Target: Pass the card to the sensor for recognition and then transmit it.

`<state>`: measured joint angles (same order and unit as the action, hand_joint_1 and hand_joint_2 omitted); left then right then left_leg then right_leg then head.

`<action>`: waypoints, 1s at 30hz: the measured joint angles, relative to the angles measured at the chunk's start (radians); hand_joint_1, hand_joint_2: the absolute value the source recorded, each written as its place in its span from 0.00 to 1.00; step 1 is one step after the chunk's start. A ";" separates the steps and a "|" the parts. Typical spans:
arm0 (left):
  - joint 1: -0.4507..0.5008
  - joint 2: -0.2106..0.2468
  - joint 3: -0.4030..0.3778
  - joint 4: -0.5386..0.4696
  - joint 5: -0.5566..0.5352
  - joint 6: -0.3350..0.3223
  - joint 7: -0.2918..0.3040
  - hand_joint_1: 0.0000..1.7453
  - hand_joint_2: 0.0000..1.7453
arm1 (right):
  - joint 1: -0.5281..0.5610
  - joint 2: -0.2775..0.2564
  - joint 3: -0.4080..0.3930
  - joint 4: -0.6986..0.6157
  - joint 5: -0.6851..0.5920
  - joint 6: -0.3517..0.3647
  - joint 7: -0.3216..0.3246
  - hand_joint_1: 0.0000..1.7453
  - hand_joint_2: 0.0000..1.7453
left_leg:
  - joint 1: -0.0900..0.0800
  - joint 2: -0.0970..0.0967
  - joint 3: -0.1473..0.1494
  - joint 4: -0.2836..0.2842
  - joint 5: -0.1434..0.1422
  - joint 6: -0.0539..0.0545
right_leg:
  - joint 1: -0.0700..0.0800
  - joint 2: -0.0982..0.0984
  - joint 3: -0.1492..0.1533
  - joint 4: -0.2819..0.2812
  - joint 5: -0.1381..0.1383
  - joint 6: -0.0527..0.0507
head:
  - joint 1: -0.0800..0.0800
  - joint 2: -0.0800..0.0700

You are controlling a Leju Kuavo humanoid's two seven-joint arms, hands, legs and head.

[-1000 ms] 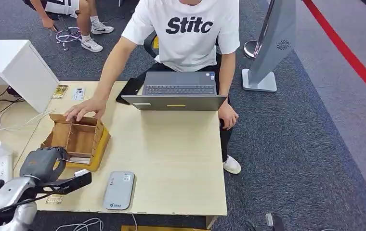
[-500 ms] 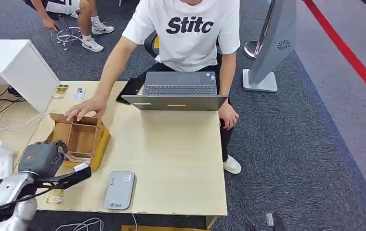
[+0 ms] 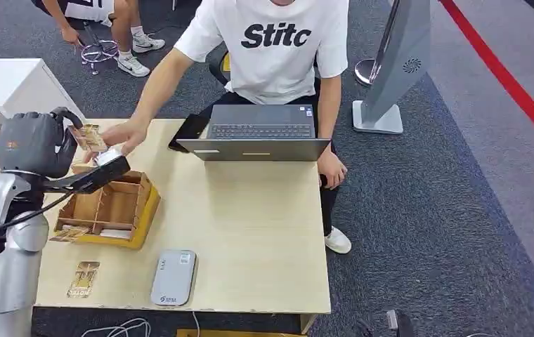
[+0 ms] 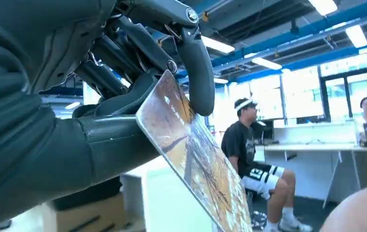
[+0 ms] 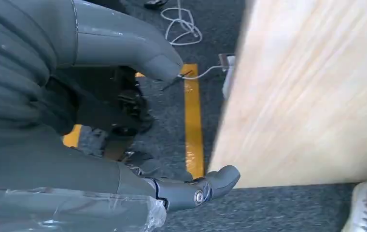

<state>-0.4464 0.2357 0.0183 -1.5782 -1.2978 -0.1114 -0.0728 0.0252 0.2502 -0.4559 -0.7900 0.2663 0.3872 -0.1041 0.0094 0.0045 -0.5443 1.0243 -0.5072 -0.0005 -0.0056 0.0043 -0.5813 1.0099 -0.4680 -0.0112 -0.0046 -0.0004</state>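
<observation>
My left hand [image 3: 32,144] has risen from the box [image 3: 109,208], pinching the card [image 4: 191,154] aloft. It looks thin, stiff and slick, so I'd keep pinching its end.

Right hand [image 5: 123,159] open beside wooden table edge [image 5: 312,96], yellow floor tape [image 5: 192,121], white cable [image 5: 184,26]

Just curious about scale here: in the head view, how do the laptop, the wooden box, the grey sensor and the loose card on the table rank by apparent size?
Largest to smallest:
1. laptop
2. wooden box
3. grey sensor
4. loose card
</observation>
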 joint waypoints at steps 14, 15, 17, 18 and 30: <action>-0.077 -0.037 -0.014 0.030 -0.006 -0.008 0.018 1.00 1.00 | -0.030 -0.005 0.000 0.044 0.007 0.000 -0.003 0.00 1.00 | 0.000 0.001 0.000 0.000 0.000 0.000 | 0.000 0.001 -0.001 0.000 0.000 0.000 | 0.000 0.000; -0.077 -0.038 -0.015 0.032 -0.006 -0.008 0.018 1.00 1.00 | -0.030 -0.005 0.000 0.045 0.007 0.000 -0.003 0.00 1.00 | 0.000 0.001 0.000 0.000 0.000 0.000 | 0.000 0.001 -0.001 0.000 0.000 0.000 | 0.000 0.000; -0.078 -0.039 -0.017 0.032 -0.006 -0.008 0.018 1.00 1.00 | -0.031 -0.006 0.000 0.048 0.007 0.000 -0.003 0.00 1.00 | 0.000 0.001 0.000 0.000 0.000 0.000 | 0.000 0.001 -0.001 0.000 0.000 0.000 | 0.000 0.000; -0.079 -0.040 -0.018 0.035 -0.011 -0.009 0.021 1.00 1.00 | -0.031 -0.006 0.000 0.049 0.011 0.000 -0.005 0.00 1.00 | 0.000 0.001 0.000 0.000 0.000 0.000 | 0.000 0.001 0.000 0.000 0.000 0.000 | 0.000 0.000; -0.078 -0.042 -0.018 0.066 -0.028 -0.005 0.038 0.00 1.00 | -0.031 -0.006 -0.003 0.058 0.022 0.003 -0.013 0.00 1.00 | 0.000 0.001 0.000 0.000 0.000 0.000 | 0.000 0.001 -0.001 0.000 0.000 0.000 | 0.000 0.000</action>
<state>-0.5248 0.1934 0.0004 -1.5125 -1.3260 -0.1167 -0.0347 -0.0062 0.2438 -0.4589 -0.7320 0.2880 0.3906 -0.1175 0.0095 0.0052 -0.5448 1.0243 -0.5069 -0.0003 -0.0056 0.0051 -0.5819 1.0100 -0.4679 -0.0110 -0.0050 -0.0004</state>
